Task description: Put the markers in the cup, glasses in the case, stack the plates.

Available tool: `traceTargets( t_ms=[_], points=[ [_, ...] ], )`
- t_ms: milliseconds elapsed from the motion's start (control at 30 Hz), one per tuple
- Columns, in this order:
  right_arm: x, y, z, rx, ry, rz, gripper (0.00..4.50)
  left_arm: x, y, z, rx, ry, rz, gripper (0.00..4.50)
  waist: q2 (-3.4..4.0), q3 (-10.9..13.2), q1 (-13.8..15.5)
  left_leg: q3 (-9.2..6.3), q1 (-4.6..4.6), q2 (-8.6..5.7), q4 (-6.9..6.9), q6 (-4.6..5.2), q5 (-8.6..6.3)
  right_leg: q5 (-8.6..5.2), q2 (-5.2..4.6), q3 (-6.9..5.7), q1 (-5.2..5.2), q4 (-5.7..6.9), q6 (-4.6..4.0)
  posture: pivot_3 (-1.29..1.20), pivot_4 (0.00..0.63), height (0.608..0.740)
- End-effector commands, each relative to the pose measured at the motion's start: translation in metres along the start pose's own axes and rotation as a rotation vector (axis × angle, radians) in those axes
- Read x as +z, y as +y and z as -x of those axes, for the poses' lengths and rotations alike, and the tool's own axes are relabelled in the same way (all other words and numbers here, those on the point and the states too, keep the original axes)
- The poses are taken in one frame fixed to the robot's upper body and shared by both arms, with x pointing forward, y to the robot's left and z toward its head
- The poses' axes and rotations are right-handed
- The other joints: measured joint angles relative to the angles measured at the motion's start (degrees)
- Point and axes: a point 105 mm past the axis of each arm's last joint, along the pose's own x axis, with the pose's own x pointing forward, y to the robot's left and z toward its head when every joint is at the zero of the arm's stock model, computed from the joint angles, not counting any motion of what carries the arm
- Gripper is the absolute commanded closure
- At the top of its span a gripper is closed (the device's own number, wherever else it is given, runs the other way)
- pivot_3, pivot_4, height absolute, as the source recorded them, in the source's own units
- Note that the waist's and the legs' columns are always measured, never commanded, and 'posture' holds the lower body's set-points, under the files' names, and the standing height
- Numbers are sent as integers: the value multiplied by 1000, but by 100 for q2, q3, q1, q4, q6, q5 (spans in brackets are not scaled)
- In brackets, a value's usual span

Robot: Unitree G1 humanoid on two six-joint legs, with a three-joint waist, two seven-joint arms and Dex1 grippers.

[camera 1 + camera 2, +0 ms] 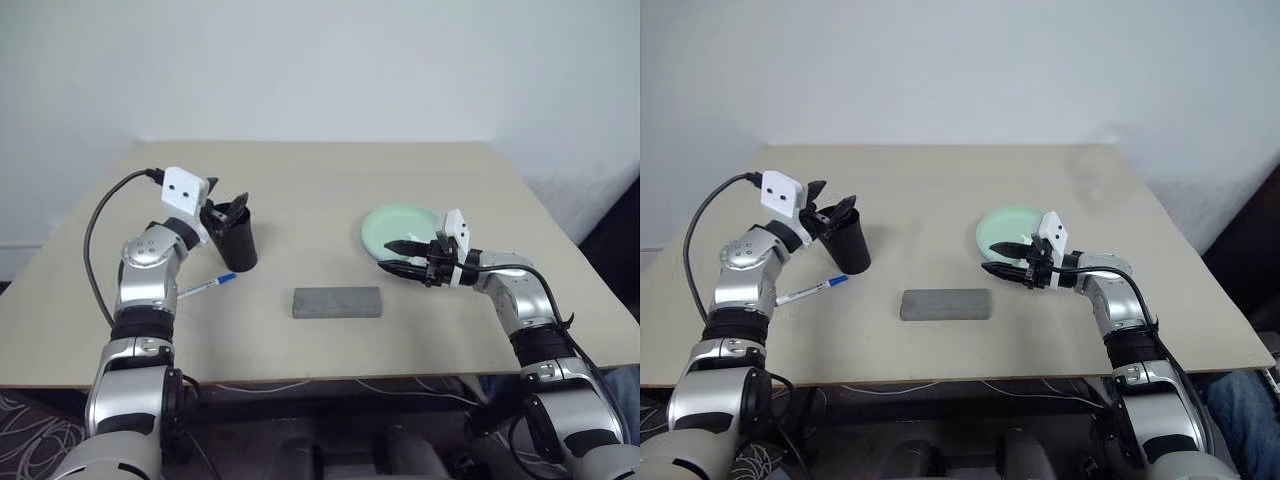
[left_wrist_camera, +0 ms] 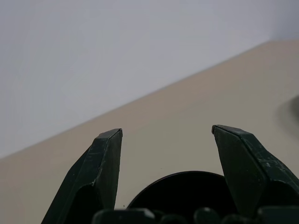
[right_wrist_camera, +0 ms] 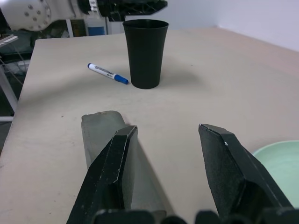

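Observation:
The black cup (image 1: 237, 245) stands upright at the table's left. My left gripper (image 1: 226, 211) hovers just over its rim, open, with nothing between its fingers (image 2: 108, 154). A white marker with a blue cap (image 1: 205, 288) lies on the table in front of the cup. The grey case (image 1: 337, 302) lies closed near the front middle. A mint green plate (image 1: 400, 228) sits to the right. My right gripper (image 1: 385, 254) hangs open and empty at the plate's near edge, pointing left toward the case (image 3: 100, 135). The glasses are out of view.
The beige table (image 1: 330, 180) backs onto a white wall. A black cable (image 1: 95, 240) loops off my left wrist. The table's front edge runs just in front of the case.

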Motion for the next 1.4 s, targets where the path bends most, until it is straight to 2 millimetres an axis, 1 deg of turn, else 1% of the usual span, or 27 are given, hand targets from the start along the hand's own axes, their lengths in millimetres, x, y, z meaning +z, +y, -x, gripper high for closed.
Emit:
traceTargets(
  t_ms=[33, 100, 200, 267, 300, 367, 400, 467, 533, 567, 667, 733, 833, 900, 1167, 1267, 1400],
  points=[
    [23, -3, 1, -3, -61, 51, 2210, 58, 6, 5, -98, -140, 17, 1277, 0, 0, -2, 0, -1, 0, 0, -1, 0, 0, 0, 0, -1, -1, 0, 0, 0, 721],
    [23, -3, 1, 0, -63, 51, 2210, 74, 1, 14, -179, -166, 40, 1277, -1, 1, -4, 0, -3, 1, -1, -2, -1, 0, 0, 0, -2, -3, 0, 0, 0, 721],
    [25, -2, 0, 7, -65, 52, 2210, 89, -4, 29, -276, -168, 76, 1277, 0, 1, -7, -1, -3, 1, -2, -3, -2, -1, 0, 0, -2, -5, 0, 0, 0, 721],
    [25, -2, -2, 10, -67, 53, 2210, 92, -7, 38, -330, -139, 94, 1277, 1, 1, -7, 0, 2, 1, -5, -3, -2, -1, 0, 0, 0, -5, 0, 0, 0, 721],
    [25, -2, -2, 11, -67, 53, 2210, 89, -9, 43, -354, -106, 105, 1277, 1, 1, -8, 0, 5, 1, -6, -3, -2, -1, 0, 0, 0, -4, 0, 0, 0, 721],
    [25, -2, -3, 12, -68, 54, 2210, 79, -14, 51, -404, -22, 93, 1277, 2, 2, -13, 0, 9, 3, -7, -3, -2, -2, 1, 0, 1, -2, -1, 0, 0, 721],
    [25, -2, -3, 13, -68, 53, 2210, 70, -17, 56, -434, 40, 84, 1277, 2, 2, -18, 0, 11, 4, -7, -4, -2, -2, 2, 0, 1, -1, -1, 0, 0, 721],
    [25, -2, -3, 15, -68, 54, 2210, 48, -22, 70, -500, 195, 37, 1277, 2, 2, -32, 0, 11, 6, -8, -4, -2, -2, 4, 0, 1, 0, -2, 0, 0, 721],
    [25, -2, -4, 16, -67, 54, 2210, 22, -21, 81, -525, 357, -30, 1277, 4, 3, -31, 2, 13, 7, -12, -5, -2, -4, 3, 1, 0, -1, -5, 0, 0, 721],
    [25, -2, -4, 16, -67, 54, 2210, 15, -20, 84, -527, 399, -50, 1277, 4, 4, -31, 2, 12, 7, -13, -5, -2, -6, 2, 1, -1, -2, -9, 0, 0, 721],
    [25, -2, -5, 18, -66, 54, 2210, -3, -14, 94, -536, 530, -83, 690, 1, 4, 10, 0, 9, 8, -16, -6, -3, -10, 1, -2, -3, -5, -15, 0, 0, 721],
    [24, -2, -5, 19, -65, 55, 2210, -15, -11, 99, -547, 608, -106, 20, 2, 4, 6, 0, 7, 11, -16, -7, -3, -11, -2, -4, -5, -6, -16, 0, 0, 721],
    [25, -2, -5, 24, -63, 56, 2210, -34, -2, 106, -553, 727, -166, 20, 3, 5, 4, 1, 7, 10, -23, -6, -4, -10, -5, 0, -10, -7, -15, 0, 0, 721],
    [26, -2, -5, 26, -63, 58, 2210, -41, 5, 105, -543, 766, -185, 20, 1, 5, 7, 6, 7, 7, -24, -6, -3, -9, -4, -1, -10, -6, -12, 0, 0, 721],
    [27, -3, -5, 25, -60, 65, 2210, -55, 19, 100, -588, 868, -227, 20, -1, 4, 6, 9, 1, 5, -24, -4, -3, -4, -2, -4, -13, -8, -4, 0, 0, 721],
    [25, -3, -6, 23, -58, 63, 2210, -59, 19, 95, -619, 904, -227, 20, -3, 4, 12, 7, -1, 4, -23, -4, -2, -4, -2, -6, -13, -7, -3, 0, 0, 721],
    [25, -4, -6, 15, -62, 63, 2210, -69, 17, 92, -651, 957, -227, 20, -4, 3, 7, 8, -4, 3, -21, -3, -2, -3, -2, -5, -14, -8, -2, 0, 0, 721]
  ],
)
